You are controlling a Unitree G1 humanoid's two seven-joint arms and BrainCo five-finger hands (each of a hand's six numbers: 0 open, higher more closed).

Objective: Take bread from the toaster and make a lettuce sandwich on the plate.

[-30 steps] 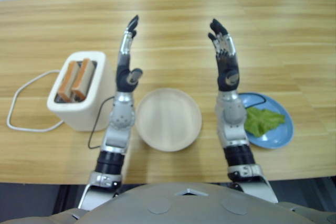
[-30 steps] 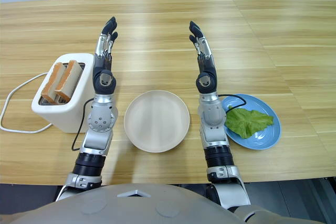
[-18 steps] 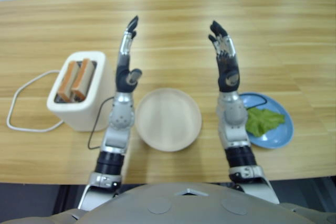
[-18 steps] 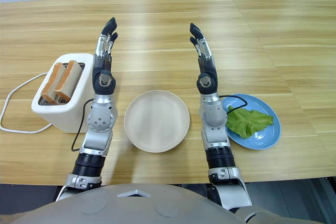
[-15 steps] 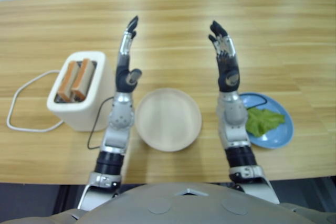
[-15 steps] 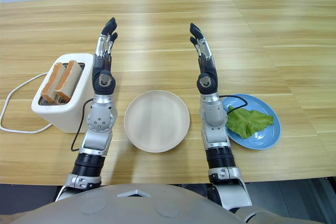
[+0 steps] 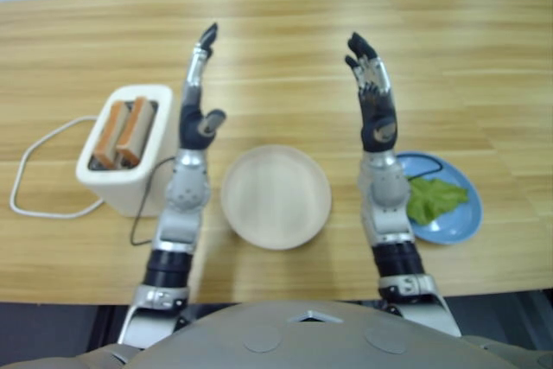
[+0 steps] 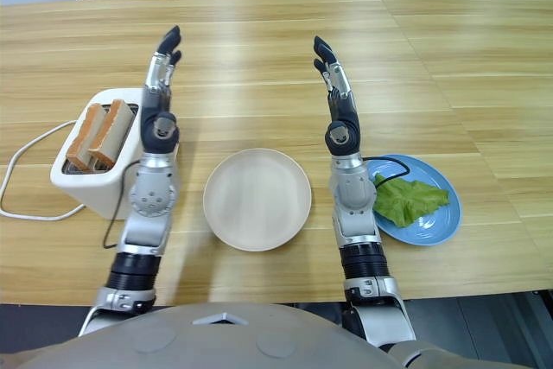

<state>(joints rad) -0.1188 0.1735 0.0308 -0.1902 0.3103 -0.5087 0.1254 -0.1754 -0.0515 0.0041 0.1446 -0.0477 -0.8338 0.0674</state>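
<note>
A white toaster (image 8: 86,170) stands at the left with two slices of bread (image 8: 99,133) sticking up from its slots. A bare tan plate (image 8: 257,198) lies in the middle, near the table's front. One lettuce leaf (image 8: 409,199) rests on a blue plate (image 8: 441,231) at the right. My left hand (image 8: 159,92) is held flat and open, fingers pointing away, just right of the toaster and overlapping its right edge. My right hand (image 8: 336,97) is open too, raised between the tan plate and the blue plate.
The toaster's white cable (image 8: 19,170) loops off to the left and a dark cord (image 8: 113,232) runs by my left forearm. The wooden table (image 8: 259,49) stretches far beyond both hands. Office chairs stand past its far edge.
My left arm has swung leftward, so the hand is now close against the toaster's right side. The right hand has stayed where it was.
</note>
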